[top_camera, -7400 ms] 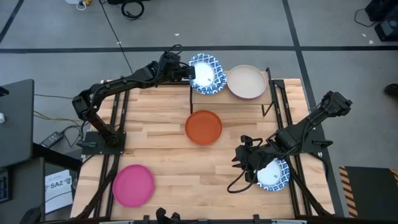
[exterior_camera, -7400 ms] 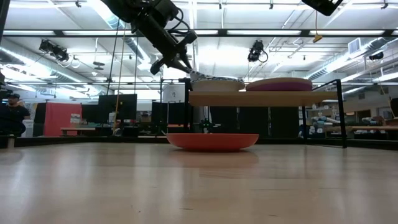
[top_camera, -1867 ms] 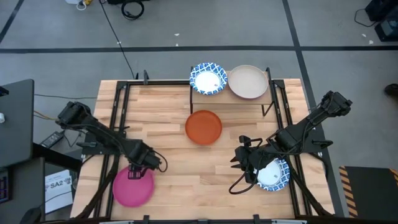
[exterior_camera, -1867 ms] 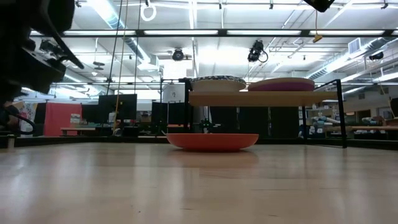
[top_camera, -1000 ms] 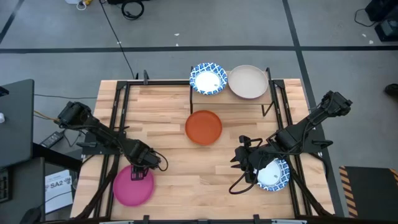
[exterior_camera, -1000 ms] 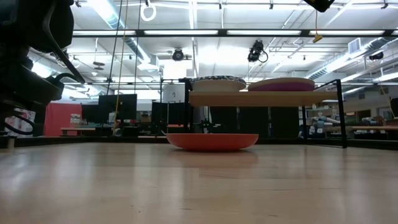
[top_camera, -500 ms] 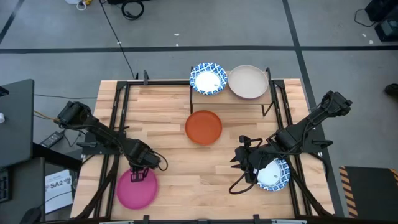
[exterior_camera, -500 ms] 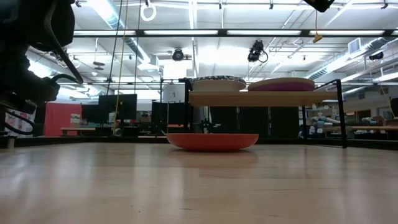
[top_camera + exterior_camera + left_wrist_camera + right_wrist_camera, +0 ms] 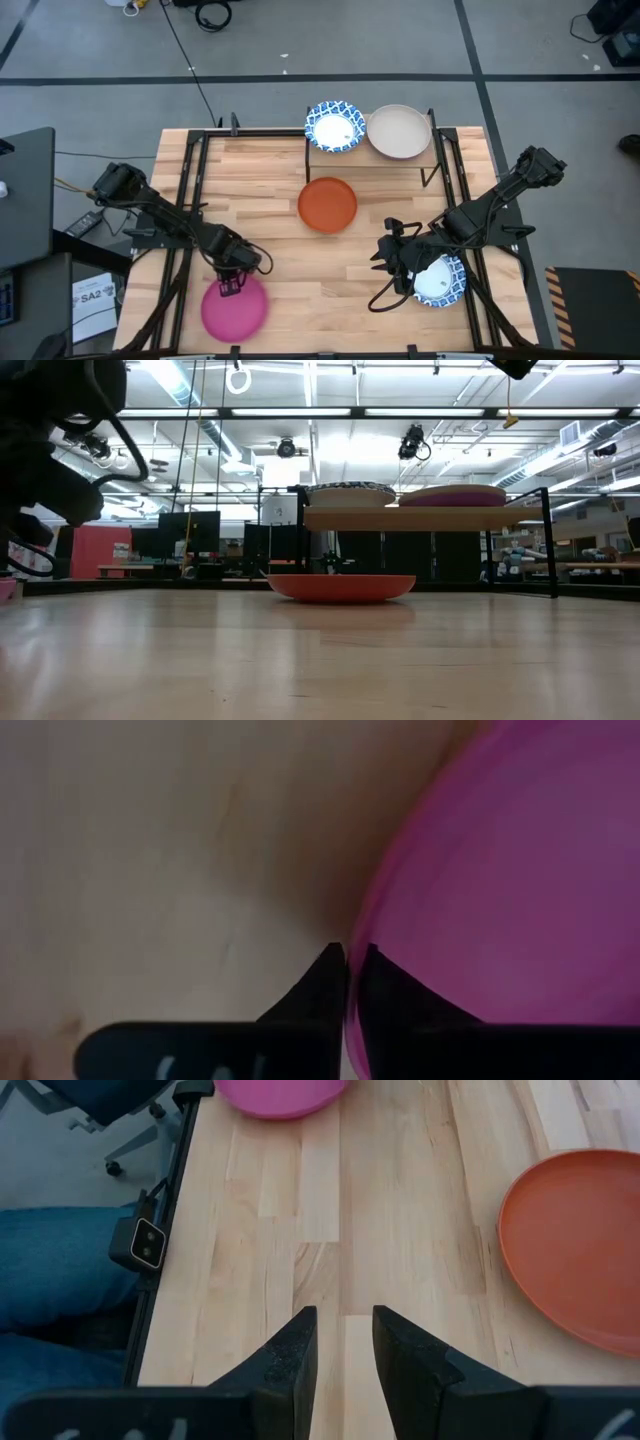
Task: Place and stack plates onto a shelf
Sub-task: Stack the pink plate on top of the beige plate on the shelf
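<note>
My left gripper [image 9: 232, 286] is shut on the pink plate [image 9: 236, 308] at the table's near left. My right gripper [image 9: 385, 262] hovers open over bare wood near the table's right, touching nothing. A blue-rimmed plate [image 9: 441, 281] lies on the table under the right arm. The orange plate [image 9: 327, 204] rests flat on the table in front of the shelf [image 9: 420, 518]. On the shelf sit a blue-rimmed plate [image 9: 333, 127] and a beige plate [image 9: 398, 131]. The low view shows a purple plate [image 9: 450, 497] under the beige one. My left gripper pinches the pink plate's far rim [image 9: 366, 935] between its two fingers, one on the inner side and one on the outer side. It comes from above, pointing down. Whether the plate's near part rests on the table, I cannot tell.
Black frame rails run along the table's left [image 9: 190, 200] and right [image 9: 462, 180] sides. Bare wood lies between the pink and orange plates. A person's blue-clad leg [image 9: 60, 1280] and an office chair show beyond the table's edge in the right wrist view.
My left gripper has moved toward the table's near edge and a little to the left, and now holds the pink plate. The plate has shifted a little toward the near edge and to the right. The right arm has kept still.
</note>
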